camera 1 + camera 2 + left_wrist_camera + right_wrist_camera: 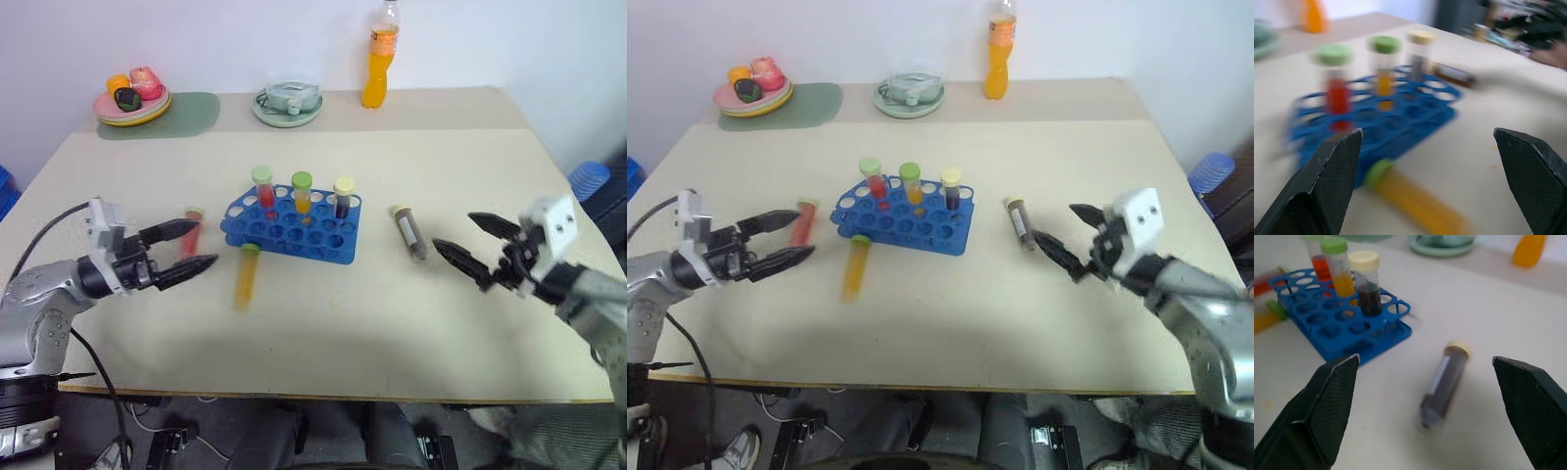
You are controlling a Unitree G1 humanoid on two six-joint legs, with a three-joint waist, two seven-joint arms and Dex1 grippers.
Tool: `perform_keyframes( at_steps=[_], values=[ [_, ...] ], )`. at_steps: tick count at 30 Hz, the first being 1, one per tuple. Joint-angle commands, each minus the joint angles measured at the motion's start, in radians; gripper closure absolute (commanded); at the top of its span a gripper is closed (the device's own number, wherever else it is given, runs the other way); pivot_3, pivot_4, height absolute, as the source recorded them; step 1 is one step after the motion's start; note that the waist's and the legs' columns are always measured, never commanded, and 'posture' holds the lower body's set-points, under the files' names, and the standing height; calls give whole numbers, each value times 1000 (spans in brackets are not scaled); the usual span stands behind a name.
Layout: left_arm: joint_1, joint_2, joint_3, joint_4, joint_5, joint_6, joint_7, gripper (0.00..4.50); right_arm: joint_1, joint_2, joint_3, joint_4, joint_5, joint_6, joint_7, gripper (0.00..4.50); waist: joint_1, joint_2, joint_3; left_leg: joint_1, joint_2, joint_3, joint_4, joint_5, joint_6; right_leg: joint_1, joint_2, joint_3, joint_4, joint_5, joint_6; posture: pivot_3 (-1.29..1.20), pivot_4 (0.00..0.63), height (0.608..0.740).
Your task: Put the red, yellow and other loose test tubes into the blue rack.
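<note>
Fingers of both grippers, left (188, 249) and right (473, 245), are spread wide and empty; I'd straddle the dark tube (409, 231) squarely, mid-body, before closing.

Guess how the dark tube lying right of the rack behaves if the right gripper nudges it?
Probably rolls: the dark tube is a round cylinder lying flat on the bare table, nothing beside it to stop it. Likely light and stiff, being small clear plastic. Smooth walls may slip between the open right gripper's fingers, so gripping across its middle seems safer.
</note>
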Motion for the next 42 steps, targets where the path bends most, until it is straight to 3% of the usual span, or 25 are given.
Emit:
perform_keyframes(
  at_steps=[1, 8, 17, 24, 27, 33, 38, 42],
  values=[
    [-20, 10, -11, -1, -1, -6, -23, 96, -163, 10, 40, 95, 61, 249, -101, 0, 3, -1, 1, 0, 1, 0, 0, 0, 0, 0, 1, 0, -1, 0, 0, 0, 150, 740],
    [-67, -1, -76, 3, 32, -30, -42, 96, -475, 127, 139, 367, -23, 513, -230, 0, 0, -2, 1, -4, 1, 5, -1, -1, 0, -3, 0, 0, -8, 4, 0, 0, 150, 740],
    [-57, -17, -95, -28, 33, -26, -38, 96, -672, 195, 369, 737, -234, 420, -183, 0, -19, -2, 1, -7, 3, 10, -1, -3, 3, -7, 0, -3, -12, 8, 2, 0, 150, 740],
    [-26, -24, -88, -79, 14, 3, -17, 96, -760, 237, 473, 986, -385, 263, -111, 0, -46, -2, 1, -6, 5, 14, 0, -3, 2, -7, 1, -3, -12, 11, 2, 0, 150, 740],
    [-11, -20, -80, -94, 7, 15, -13, 0, -772, 243, 540, 1032, -441, 221, -56, 810, -52, -2, 1, -4, 7, 18, 0, -3, 2, -7, 1, -3, -12, 14, 1, 0, 150, 740],
    [13, -17, -70, -107, 7, 15, 6, 0, -754, 254, 604, 991, -490, 186, 22, 3575, -45, -3, 0, -1, 8, 18, 1, -2, 1, -4, 3, -3, -12, 16, -1, 0, 150, 740],
    [23, -28, -70, -98, 18, -4, 30, 0, -720, 226, 639, 902, -541, 125, 76, 3666, -48, -3, 0, -2, 9, 19, 1, -2, 1, -5, 5, -3, -13, 16, -1, 0, 150, 740],
    [25, -53, -63, -83, 24, -26, 63, 0, -620, 129, 630, 659, -545, 9, 175, 3666, -40, -2, 0, -3, 9, 19, 1, -3, 1, -6, 5, -3, -13, 17, -1, 0, 150, 740]
  ],
)
